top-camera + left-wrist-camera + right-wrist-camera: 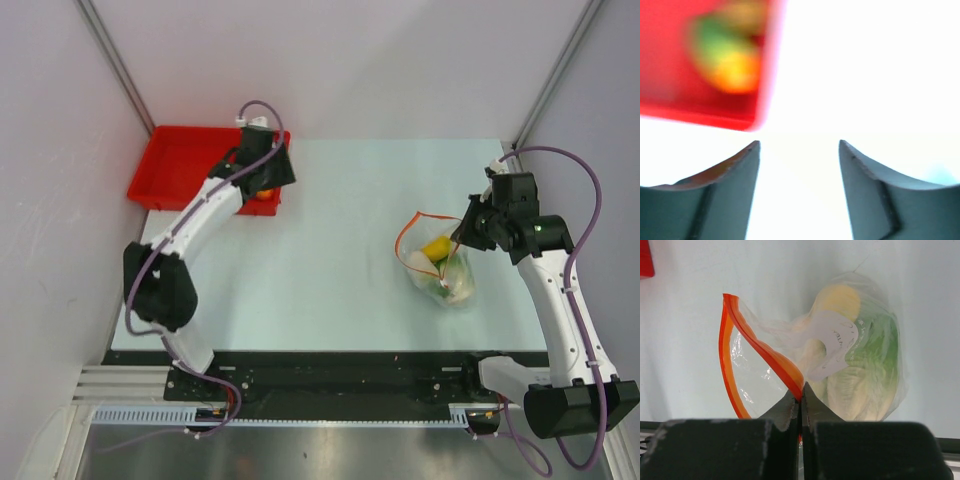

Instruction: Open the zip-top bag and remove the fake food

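At the near edge of the table, two arms are being carried on a black strip, one at each side. Beyond them, a broad stretch of table is lying bare between the arms, from the near edge to the far one.

Toward the right edge, one bag is standing upright, with a margin of table being left around it. Its zip strip is being pinched by the right gripper, whose jaws are closed tight on it, and the mouth is being held open in a loop toward the left. Food is being kept inside the bag: three pieces can be counted, one yellow piece, one white radish and one green lettuce.

At the far-left corner, one red tray is sitting at the table's edge. The left gripper is being held just beside the tray's near-right corner, jaws wide apart, nothing between them. One orange-red fruit is lying in the tray; in the left wrist view it is blurred, so further pieces cannot be counted.
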Robot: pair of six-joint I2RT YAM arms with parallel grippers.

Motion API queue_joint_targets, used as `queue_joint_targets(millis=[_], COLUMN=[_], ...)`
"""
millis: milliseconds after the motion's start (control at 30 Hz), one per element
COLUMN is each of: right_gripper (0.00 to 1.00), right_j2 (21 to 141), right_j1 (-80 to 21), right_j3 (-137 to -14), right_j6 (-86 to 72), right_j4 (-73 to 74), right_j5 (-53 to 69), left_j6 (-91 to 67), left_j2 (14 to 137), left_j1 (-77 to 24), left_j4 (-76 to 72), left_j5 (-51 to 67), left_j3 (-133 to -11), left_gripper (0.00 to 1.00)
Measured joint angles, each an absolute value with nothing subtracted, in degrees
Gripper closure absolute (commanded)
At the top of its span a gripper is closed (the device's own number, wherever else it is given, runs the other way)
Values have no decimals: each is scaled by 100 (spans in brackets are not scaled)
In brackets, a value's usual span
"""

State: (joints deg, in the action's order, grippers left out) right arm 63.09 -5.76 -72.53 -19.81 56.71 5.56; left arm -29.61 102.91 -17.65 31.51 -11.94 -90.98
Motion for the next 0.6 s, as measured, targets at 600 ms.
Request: queue_joint_targets(millis=[600], right_gripper=[100], right_j2=[6307], right_j1=[-742], right_j3=[-7253], right_j6=[-1922], right_j4=[5675], right_j5=[565], left_j6=[-1743], left_j2=[10945], left_j1=[-5754], left_j4=[2467], left_j5=[561], left_j3=[-10425], left_gripper=[74])
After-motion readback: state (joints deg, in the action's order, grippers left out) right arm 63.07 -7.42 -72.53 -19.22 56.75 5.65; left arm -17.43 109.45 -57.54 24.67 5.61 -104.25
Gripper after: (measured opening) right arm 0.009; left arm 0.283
